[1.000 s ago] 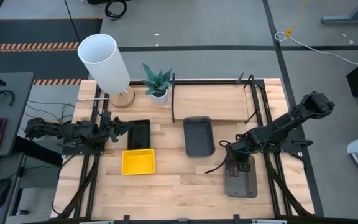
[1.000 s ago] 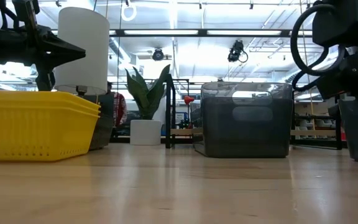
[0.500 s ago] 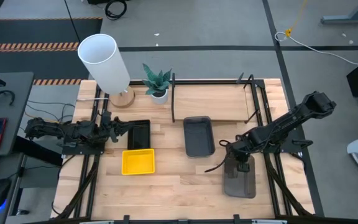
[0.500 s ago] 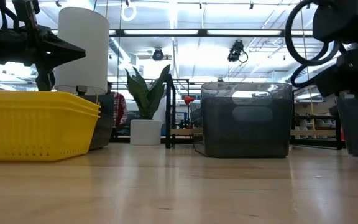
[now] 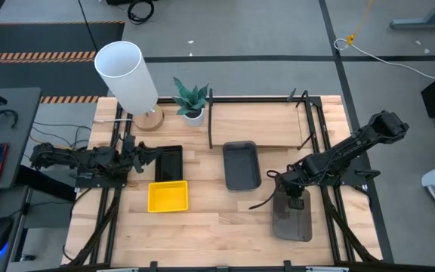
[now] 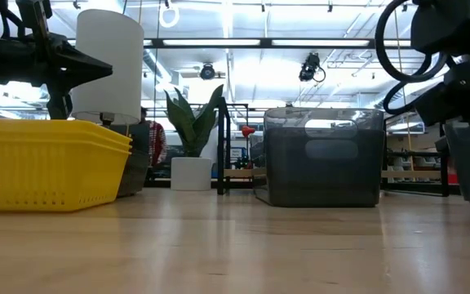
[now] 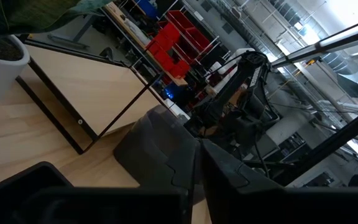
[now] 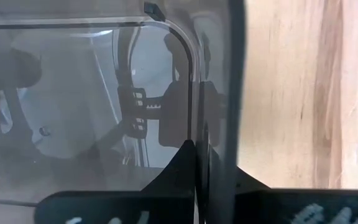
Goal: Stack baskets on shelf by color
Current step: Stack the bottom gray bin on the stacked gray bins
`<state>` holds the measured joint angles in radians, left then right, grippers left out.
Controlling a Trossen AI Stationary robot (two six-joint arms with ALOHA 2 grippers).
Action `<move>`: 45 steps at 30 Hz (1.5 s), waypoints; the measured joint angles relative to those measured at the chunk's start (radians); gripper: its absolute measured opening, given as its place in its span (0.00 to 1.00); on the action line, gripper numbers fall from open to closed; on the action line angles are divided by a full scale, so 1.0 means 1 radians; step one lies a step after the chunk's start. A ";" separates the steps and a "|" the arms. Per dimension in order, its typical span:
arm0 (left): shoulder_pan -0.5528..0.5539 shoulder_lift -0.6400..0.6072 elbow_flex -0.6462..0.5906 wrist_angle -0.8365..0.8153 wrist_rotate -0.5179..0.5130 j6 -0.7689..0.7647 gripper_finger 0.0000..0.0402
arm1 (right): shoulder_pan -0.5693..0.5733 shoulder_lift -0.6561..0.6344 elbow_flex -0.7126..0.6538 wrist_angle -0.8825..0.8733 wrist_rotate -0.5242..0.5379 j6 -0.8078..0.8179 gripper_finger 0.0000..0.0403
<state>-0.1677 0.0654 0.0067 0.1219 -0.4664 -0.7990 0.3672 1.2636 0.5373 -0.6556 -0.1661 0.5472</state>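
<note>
In the high view, bare tabletop [image 5: 217, 219] runs open along the lower middle of the frame, between the yellow basket [image 5: 168, 196] at lower left and the grey basket [image 5: 291, 215] at lower right. Another grey basket [image 5: 241, 165] blocks the centre. The shelf [image 5: 259, 125] board at upper centre lies bare, fenced by posts, with plant [image 5: 192, 99] and lamp [image 5: 127, 75] crowding the upper left.
</note>
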 joint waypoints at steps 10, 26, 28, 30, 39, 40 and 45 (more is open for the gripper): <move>0.000 0.000 0.000 0.000 0.000 0.000 0.10 | -0.003 0.000 0.119 -0.093 0.013 -0.045 0.02; 0.000 0.000 0.000 0.000 0.000 0.000 0.10 | -0.120 -0.001 0.449 -0.405 0.074 0.013 0.02; 0.000 0.000 0.000 0.000 0.000 0.000 0.10 | -0.143 -0.001 0.490 -0.434 0.094 0.034 0.02; 0.000 0.000 0.000 0.000 0.000 0.000 0.09 | -0.168 -0.001 0.530 -0.448 0.115 0.043 0.02; 0.000 0.000 0.000 0.001 0.000 0.000 0.08 | -0.346 0.068 0.673 -0.470 0.148 -0.104 0.02; 0.000 0.000 0.000 0.001 0.000 0.000 0.08 | -0.366 0.084 0.687 -0.469 0.148 -0.137 0.02; 0.000 0.000 0.000 0.000 0.000 0.000 0.10 | -0.457 0.199 0.777 -0.475 0.133 -0.321 0.02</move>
<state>-0.1677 0.0654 0.0067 0.1220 -0.4664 -0.7990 -0.0898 1.4630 1.3145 -1.1307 -0.0333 0.2260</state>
